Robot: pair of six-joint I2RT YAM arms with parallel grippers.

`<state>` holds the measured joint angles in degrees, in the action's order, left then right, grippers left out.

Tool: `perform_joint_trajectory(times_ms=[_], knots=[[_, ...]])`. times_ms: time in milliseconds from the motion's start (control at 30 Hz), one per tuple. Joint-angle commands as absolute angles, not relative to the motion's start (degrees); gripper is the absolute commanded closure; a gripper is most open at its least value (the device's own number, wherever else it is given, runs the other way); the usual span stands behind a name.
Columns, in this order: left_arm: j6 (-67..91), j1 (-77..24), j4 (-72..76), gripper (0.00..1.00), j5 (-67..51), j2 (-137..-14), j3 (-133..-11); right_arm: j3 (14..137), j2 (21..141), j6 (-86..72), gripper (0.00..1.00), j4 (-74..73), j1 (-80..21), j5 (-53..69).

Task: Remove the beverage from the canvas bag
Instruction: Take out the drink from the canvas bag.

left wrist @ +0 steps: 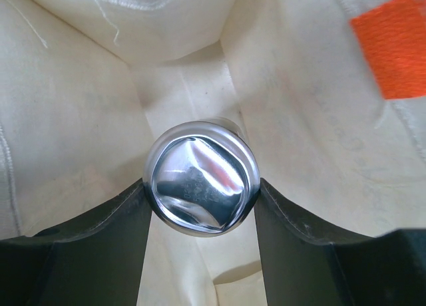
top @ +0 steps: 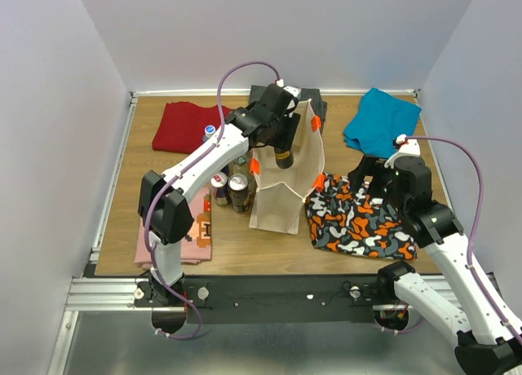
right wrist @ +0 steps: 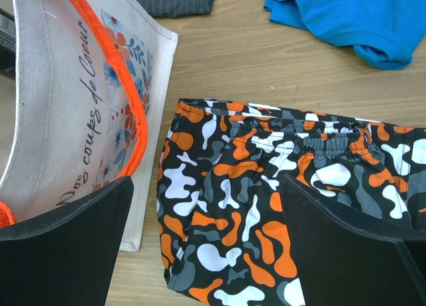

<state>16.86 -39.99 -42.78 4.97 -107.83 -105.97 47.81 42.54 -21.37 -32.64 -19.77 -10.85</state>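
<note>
While left claw (left wrist: 201,203) pinches the beverage (left wrist: 198,176), right claw (right wrist: 205,186) gapes over the wooden table (top: 122,173).

Open jaws of the right gripper (right wrist: 205,186) frame camouflage shorts (right wrist: 266,186) on the wooden tabletop (right wrist: 226,60), just beside the orange-trimmed bag (right wrist: 80,120); a blue shirt (right wrist: 353,20) lies apart.

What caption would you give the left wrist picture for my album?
The left pincer grips a shiny can inside the beige canvas bag.
</note>
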Motion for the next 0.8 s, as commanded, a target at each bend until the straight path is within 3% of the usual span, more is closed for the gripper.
perform_joint_trajectory(times_ms=[0,767], knots=[[14.33,-40.87,-40.78,1.00,2.46,-103.27,-111.08,47.64,42.36,-20.92,0.01,-31.46,-19.78,-10.28],[8.88,-40.96,-46.41,1.00,-7.98,-99.85,-115.31,47.55,42.63,-21.01,0.01,-31.46,-19.78,-10.28]])
